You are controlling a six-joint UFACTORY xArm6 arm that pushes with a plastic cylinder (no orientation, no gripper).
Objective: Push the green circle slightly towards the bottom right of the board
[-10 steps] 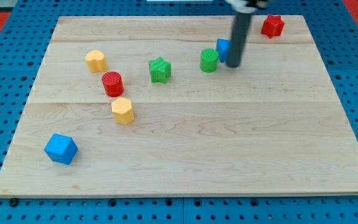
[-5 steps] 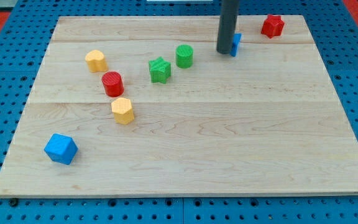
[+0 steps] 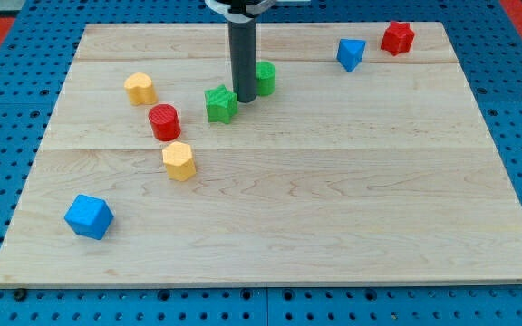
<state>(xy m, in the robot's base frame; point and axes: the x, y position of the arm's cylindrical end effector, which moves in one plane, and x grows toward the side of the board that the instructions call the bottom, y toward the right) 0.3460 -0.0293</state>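
Observation:
The green circle [image 3: 265, 78] stands on the wooden board [image 3: 333, 199] near the view's top, left of centre. My tip [image 3: 244, 99] is down on the board just left of the circle and touching or almost touching it. The rod hides the circle's left edge. A green star [image 3: 220, 103] lies right beside my tip on its left. My tip is wedged between the two green blocks.
A red cylinder [image 3: 164, 121] and a yellow hexagon [image 3: 178, 160] lie left of the star. A yellow block [image 3: 140, 88] is further left. A blue cube [image 3: 89, 216] is at the bottom left. A blue block [image 3: 351, 53] and a red block [image 3: 397, 37] are at the top right.
My tip moved left, from beside the blue block to between the green circle and star. The circle slid left over the second. The star shifted slightly left.

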